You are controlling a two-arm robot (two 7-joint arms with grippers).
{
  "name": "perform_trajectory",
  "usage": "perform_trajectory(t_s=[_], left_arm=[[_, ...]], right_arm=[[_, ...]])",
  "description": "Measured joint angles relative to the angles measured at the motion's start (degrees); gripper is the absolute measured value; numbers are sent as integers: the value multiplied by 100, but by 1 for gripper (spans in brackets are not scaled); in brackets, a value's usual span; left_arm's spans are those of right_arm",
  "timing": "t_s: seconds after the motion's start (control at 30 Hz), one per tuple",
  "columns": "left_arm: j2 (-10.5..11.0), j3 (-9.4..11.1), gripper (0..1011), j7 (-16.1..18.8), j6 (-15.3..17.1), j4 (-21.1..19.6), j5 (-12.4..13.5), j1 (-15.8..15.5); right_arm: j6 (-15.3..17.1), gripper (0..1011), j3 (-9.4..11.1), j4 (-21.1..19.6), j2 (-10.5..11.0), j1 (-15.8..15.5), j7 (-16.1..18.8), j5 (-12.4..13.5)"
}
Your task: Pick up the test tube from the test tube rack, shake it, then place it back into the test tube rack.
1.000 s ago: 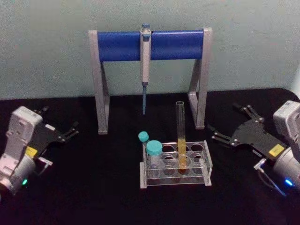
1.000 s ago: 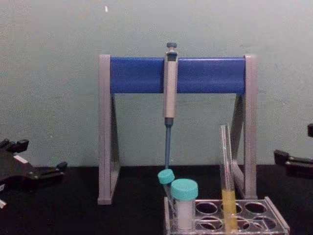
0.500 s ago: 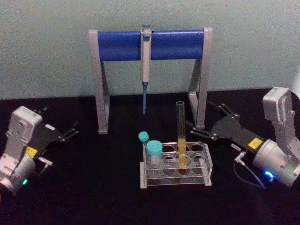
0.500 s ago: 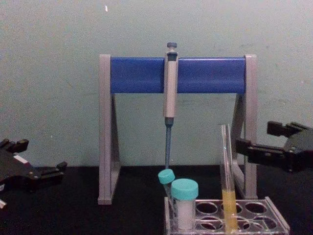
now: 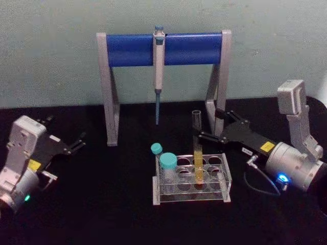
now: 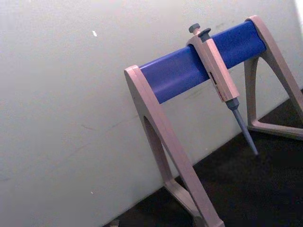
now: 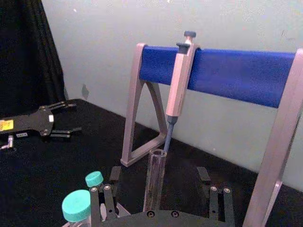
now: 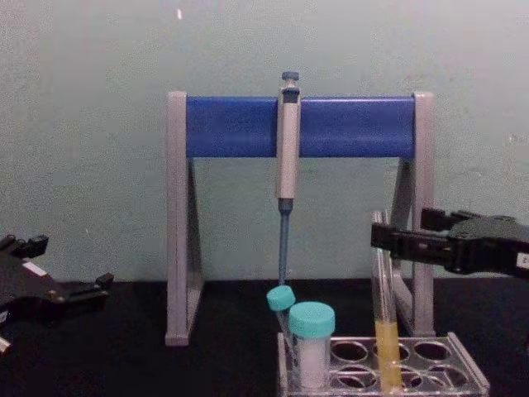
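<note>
R tool (image 5: 208, 123), wide open & empty, straddles top of upright test tube (image 5: 197, 153) in test tube rack (image 5: 225, 179) from tabletop's right; L tool (image 5: 65, 128) open, idle at left edge.

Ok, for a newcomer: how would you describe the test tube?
Before the stand with the blue crossbar sits a low test tube rack. The test tube stands upright in it, the right gripper by its top: long, slim, capless, yellow liquid low down, unlike the short teal-capped vials beside it.
</note>
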Motion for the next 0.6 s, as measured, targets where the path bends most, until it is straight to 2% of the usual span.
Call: perform_trajectory(t_s=[0.2, 0.6], left_arm=[[0, 0, 1001, 0, 0, 0, 0, 0], [0, 0, 1001, 0, 0, 0, 0, 0]], right_arm=[[244, 1000, -67, 133, -69, 131, 15, 19], [353, 1000, -176, 521, -210, 388, 157, 141]])
